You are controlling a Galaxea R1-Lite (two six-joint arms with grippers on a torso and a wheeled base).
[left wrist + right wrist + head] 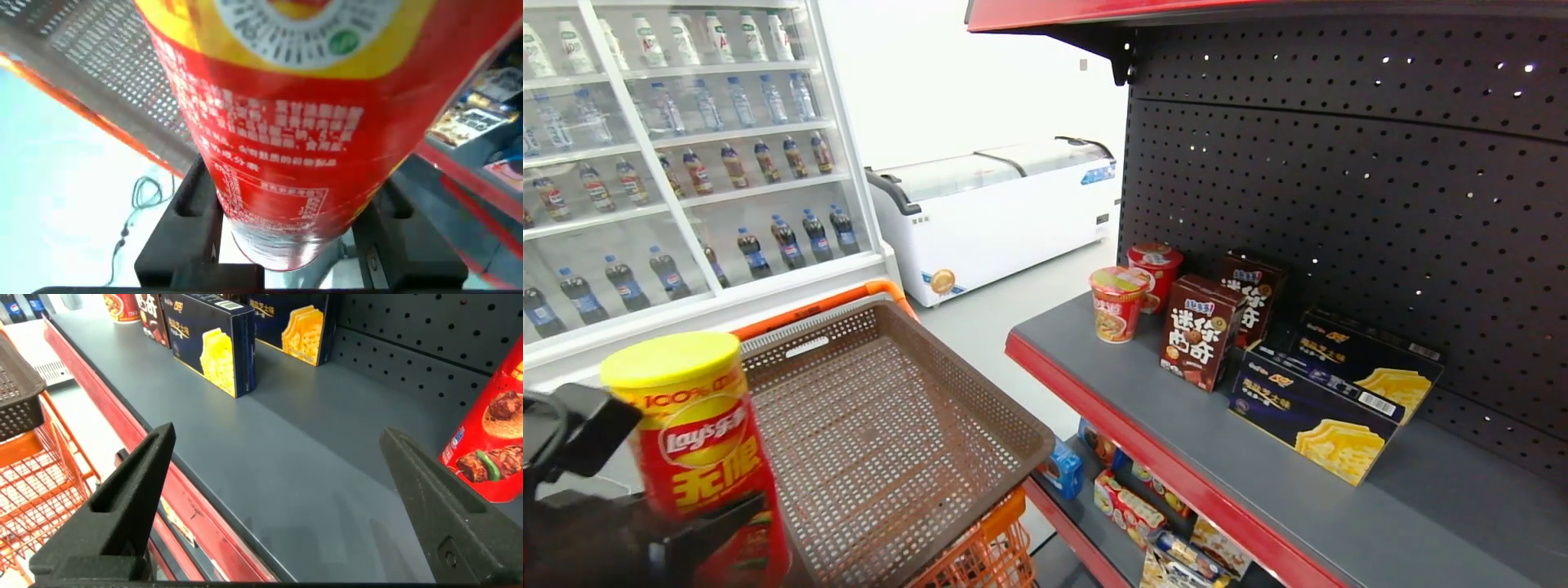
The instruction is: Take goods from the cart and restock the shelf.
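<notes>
My left gripper (pixel 654 486) is shut on a red chips can (pixel 698 457) with a yellow lid, holding it upright at the near left corner of the cart's brown basket (pixel 890 425). In the left wrist view the can (pixel 286 122) sits between the black fingers (pixel 176 224) of that gripper (pixel 290 233). My right gripper (pixel 278 514) stands open just above the grey shelf board (pixel 310 474), nothing between its fingers. A second red chips can (pixel 494 425) stands on the shelf beside it.
On the shelf (pixel 1176 425) stand two cup noodles (pixel 1117 302), two brown snack boxes (pixel 1199 331) and two dark blue boxes (pixel 1319 408), with a pegboard back (pixel 1339 180). The shelf's red front edge (pixel 1143 457) faces the cart. Lower shelves hold more goods (pixel 1127 506).
</notes>
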